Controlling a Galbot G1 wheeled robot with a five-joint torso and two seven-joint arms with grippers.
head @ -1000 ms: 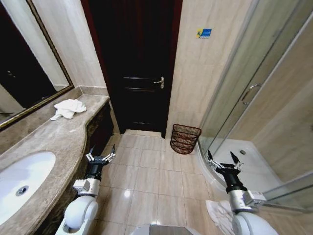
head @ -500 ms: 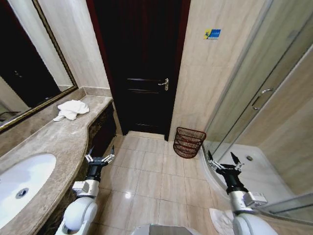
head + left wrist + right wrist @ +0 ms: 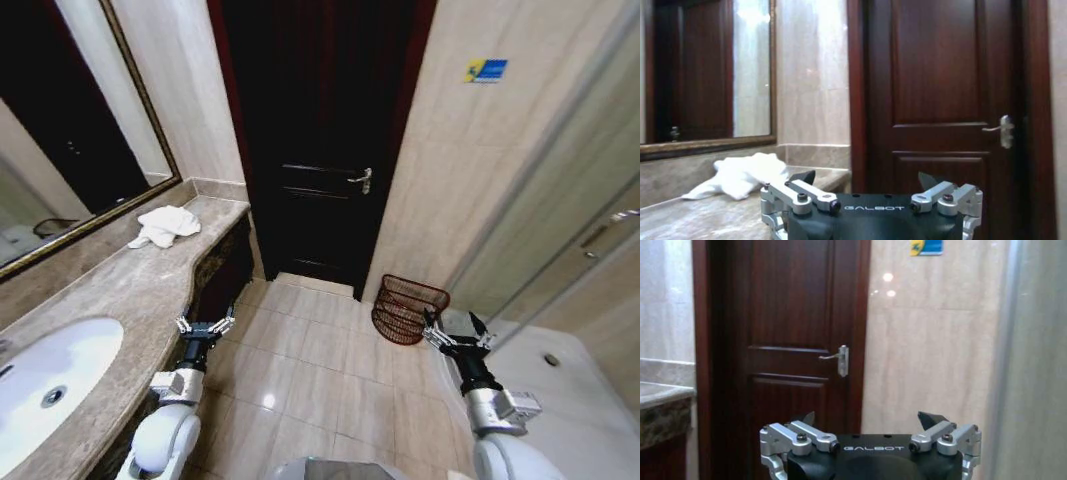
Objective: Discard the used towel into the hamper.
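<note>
I count one used towel (image 3: 167, 225), white and crumpled, lying at about ten o'clock from my station on the far end of the marble counter (image 3: 120, 290), just below the mirror (image 3: 70, 130); the left wrist view shows it (image 3: 740, 175) bunched in loose folds on the stone. I count one hamper (image 3: 408, 309), a dark reddish-brown open-top basket with ribbed see-through sides, standing on the floor tiles at about one o'clock, against the wall beside the dark door (image 3: 320, 150). Towel and hamper are well apart. One sink (image 3: 45, 385) sits in the counter at nine o'clock. The left gripper (image 3: 205, 326) is held level above counter height, by the counter edge, fingers spread apart and empty. The right gripper (image 3: 455, 331) is held level, high above the floor and well short of the hamper, likewise spread and empty. My judgement: the towel is light, soft and limp, will drape and trail when lifted, and is best pinched at the highest bunched fold near its middle.
</note>
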